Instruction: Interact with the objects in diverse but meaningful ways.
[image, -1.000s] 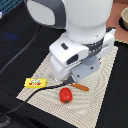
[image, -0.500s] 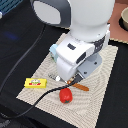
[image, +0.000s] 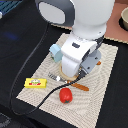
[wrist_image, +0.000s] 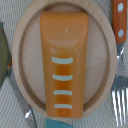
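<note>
over the middle of the mat (image: 102, 95), the pincer hangs straight above the loaf (wrist_image: 65, 62), which lies lengthwise on a round wooden plate (wrist_image: 25, 60). neither view shows the fingertips, so i cannot tell whether they are spread or pressed together. in the exterior view the arm's white wrist housing hides the pincer, the loaf and most of the plate.

beside the plate lie a fork (wrist_image: 120, 95) and an orange-handled knife (wrist_image: 119, 22). further out, the carton (image: 55, 51) sits just beside the arm on the exterior view's left, the red fruit (image: 65, 95) rests nearer the mat's front edge, and the yellow packet (image: 34, 83) lies on the mat near its left edge.

the loaf looks smooth and rounded, so a pinch across its width may slip, or may tip it off the plate. coming down off-centre could drag the plate into the cutlery.

the arm stands nearly upright, wrist pointing down, a black cable (image: 30, 65) trailing to the exterior view's left.
</note>
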